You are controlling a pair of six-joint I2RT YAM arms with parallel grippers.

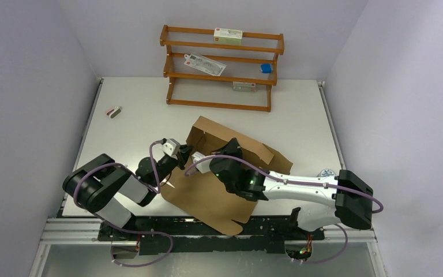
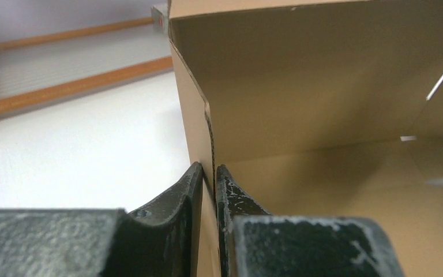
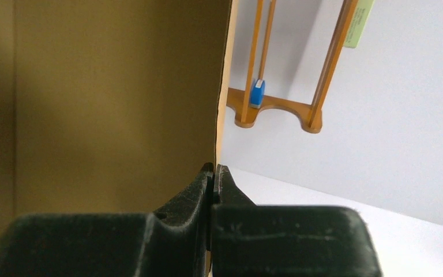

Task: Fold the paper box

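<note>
At the near middle of the table point(image 1: 138, 115), between the two arms, lies the paper box point(image 1: 207, 199) — a brown sheet only half formed. Its broad near panel lies flat and reaches out over the table's front edge, while at the far side some walls stand up around a shallow tray.

The left hand point(image 2: 208, 173) is closed almost fully on the box's left corner, with a thin upright wall of cardboard nipped between its fingers. The right hand point(image 3: 214, 171) is squeezed tight. The edge of a standing panel runs straight down into its pinch, so I judge it has hold of that panel too, by the very rim.

The weak point, as I read it, is how little cardboard each hand has. Both grip near an edge, so a pull or twist could let the wall slide out, and a freed wall would likely spring back toward flat. With two hands on one stiff sheet, moves that disagree could crease it away from its scored lines or tear it at a slot. The whole box could also skid — nothing pins the flat panel down, and it already overhangs at the front. The wooden rack point(image 1: 222, 75) stands well apart at the back.
</note>
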